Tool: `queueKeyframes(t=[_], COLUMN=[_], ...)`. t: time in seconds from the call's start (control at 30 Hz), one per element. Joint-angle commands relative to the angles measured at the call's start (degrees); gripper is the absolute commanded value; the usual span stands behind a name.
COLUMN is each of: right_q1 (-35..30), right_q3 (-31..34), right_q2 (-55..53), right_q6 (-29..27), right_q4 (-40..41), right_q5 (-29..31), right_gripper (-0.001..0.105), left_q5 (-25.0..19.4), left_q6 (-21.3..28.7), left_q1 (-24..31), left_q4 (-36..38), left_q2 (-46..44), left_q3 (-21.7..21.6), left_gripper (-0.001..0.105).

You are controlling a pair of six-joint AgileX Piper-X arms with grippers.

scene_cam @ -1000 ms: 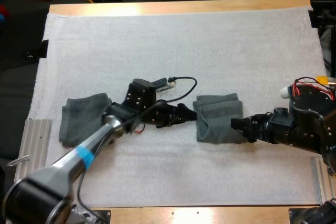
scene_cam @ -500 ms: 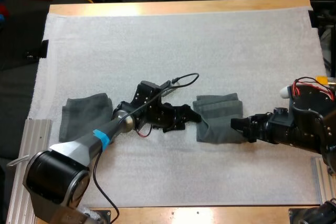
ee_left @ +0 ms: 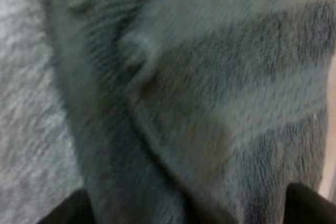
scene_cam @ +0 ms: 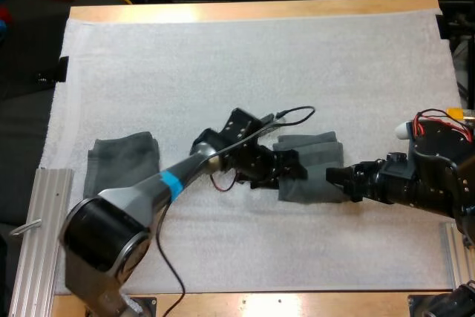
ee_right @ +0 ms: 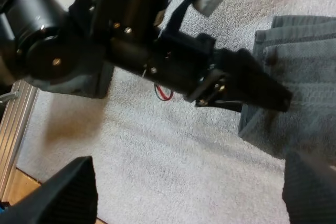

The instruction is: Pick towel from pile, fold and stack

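Have the left claw (scene_cam: 295,171) spread wide, black fingers (ee_left: 60,214) standing apart over the cloth, at the side of the folded dark grey-green cloth towel (scene_cam: 315,155) that faces the left arm. Have the right claw (scene_cam: 335,177) wide too, gripping nothing, held well above the opposite side of that towel. See a second flat dark grey-green towel (scene_cam: 121,165) well apart from it, out past the left arm, both lying on the white textured mat (scene_cam: 260,72) over the wooden desk (scene_cam: 252,11).
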Motion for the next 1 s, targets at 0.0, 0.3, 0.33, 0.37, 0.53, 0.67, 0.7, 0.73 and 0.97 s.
queueKeyframes(t=[0.0,0.3,0.33,0.37,0.53,0.67,0.7,0.73,0.97], right_q1=[0.1,0.1,0.1,0.1,0.1,0.1,0.1,0.1,0.1], right_q3=[-0.2,-0.2,-0.2,-0.2,-0.2,-0.2,-0.2,-0.2,-0.2], right_q2=[-0.2,-0.2,-0.2,-0.2,-0.2,-0.2,-0.2,-0.2,-0.2], right_q6=[-0.2,-0.2,-0.2,-0.2,-0.2,-0.2,-0.2,-0.2,-0.2], right_q4=[0.1,0.1,0.1,0.1,0.1,0.1,0.1,0.1,0.1], right_q5=[-0.5,-1.0,-1.0,-1.0,-1.0,-1.0,-1.0,-1.0,-1.0], right_gripper=[0.071,0.071,0.071,0.071,0.071,0.071,0.071,0.071,0.071], left_q5=[-0.7,5.0,5.1,5.1,5.1,5.8,6.3,6.7,7.2], left_q6=[0.0,0.0,0.0,0.0,1.1,6.3,7.7,9.4,21.3], left_q1=[-0.6,-2.7,-2.8,-2.8,-2.8,-2.8,-2.8,-2.6,0.9], left_q4=[1.9,3.5,3.5,3.5,3.7,4.8,5.1,5.6,13.9], left_q2=[0.6,4.4,4.5,4.5,4.5,3.9,3.6,2.9,-5.1], left_q3=[-1.5,-7.5,-7.5,-7.5,-7.5,-7.5,-7.5,-7.5,-7.5], left_gripper=[0.071,0.066,0.064,0.058,0.020,0.000,0.000,0.000,0.000])
